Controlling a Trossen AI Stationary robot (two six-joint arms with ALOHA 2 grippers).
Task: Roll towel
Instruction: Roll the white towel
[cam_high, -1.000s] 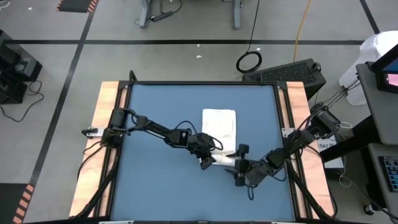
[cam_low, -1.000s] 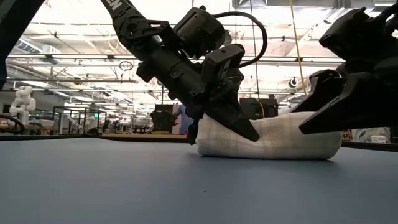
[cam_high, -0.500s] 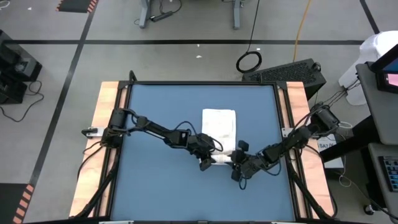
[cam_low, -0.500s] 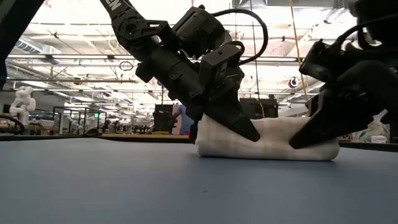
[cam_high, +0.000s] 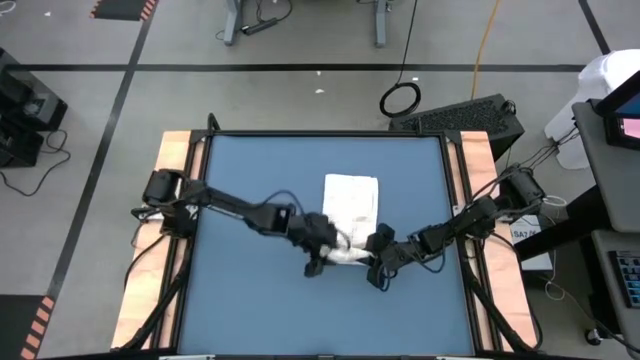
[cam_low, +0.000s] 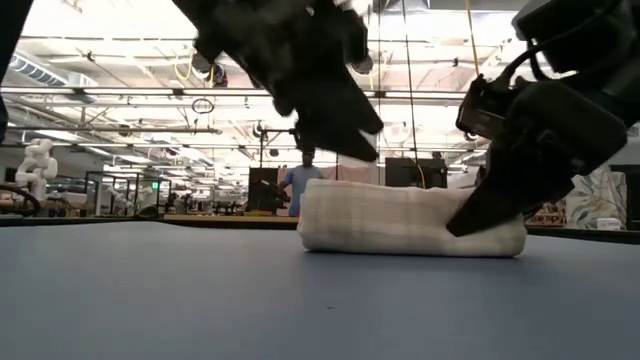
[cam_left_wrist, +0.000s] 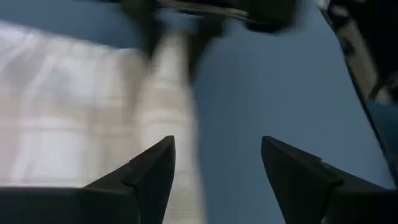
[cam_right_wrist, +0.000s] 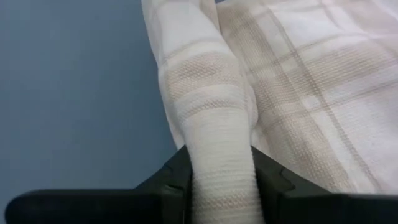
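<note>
The towel (cam_high: 352, 198) lies on the blue table, white with faint plaid lines. Its near part is rolled into a roll (cam_low: 400, 220) that runs left to right, while its far part lies flat. My left gripper (cam_low: 345, 130) hangs open above the roll's left end and touches nothing; in its wrist view its fingers (cam_left_wrist: 155, 171) stand wide apart over the cloth. My right gripper (cam_right_wrist: 221, 186) is at the roll's right end, shut on it. My right gripper pinches the right end of the roll (cam_right_wrist: 221, 155) between its two fingers (cam_right_wrist: 177, 174), several layers thick. The fingers slant down from the table's right side and lie along the roll. The roll rests on the table.
Bare blue table top (cam_high: 250, 170) stretches left of the towel and along the near edge. Wooden rails (cam_high: 170, 200) bound the table at both sides. In the low view a person (cam_low: 300, 178) stands far off in the room behind.
My left gripper has opened, let go of the roll's left end and risen clear above it. My right gripper has turned and come down a little at the roll's right end and shut on it. The roll stays on the table.
</note>
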